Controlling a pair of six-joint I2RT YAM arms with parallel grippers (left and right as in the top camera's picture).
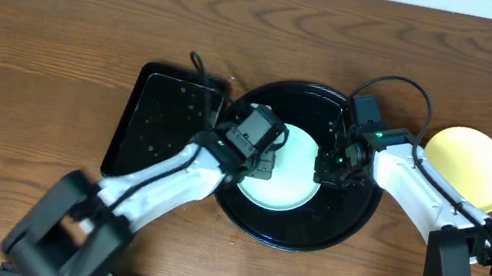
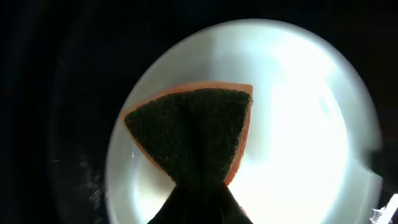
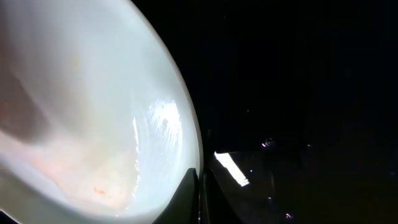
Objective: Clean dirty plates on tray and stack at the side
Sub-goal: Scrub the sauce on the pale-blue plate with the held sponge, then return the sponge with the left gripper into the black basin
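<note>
The round black tray point(image 1: 354, 218) sits in the middle of the dark wood worktop point(image 1: 65, 15), and a mint plate point(image 1: 294, 182) lies inside it, a little left of the tray's centre. The left claw point(image 1: 263, 156) reaches in from the lower left and is clenched on a sponge point(image 2: 193, 130). Its dark green scouring face, edged in orange, is held up above the plate's inner surface. From above, that arm and claw cover the plate's left part. The right claw point(image 1: 330, 168) comes in from the other side and is pinched tight on the plate's right rim. Its two fingers meet right at the edge, with glossy black tray just beyond. Faint orange smears point(image 3: 99, 190) show on the plate near that grip. A rectangular black tray point(image 1: 157, 122) lies just beside the round one on its left, their edges touching or nearly so. A yellow plate point(image 1: 468, 165) rests alone on the bare worktop to the right, partly behind the right arm. A black cable point(image 1: 407, 90) loops above that arm's wrist.
</note>
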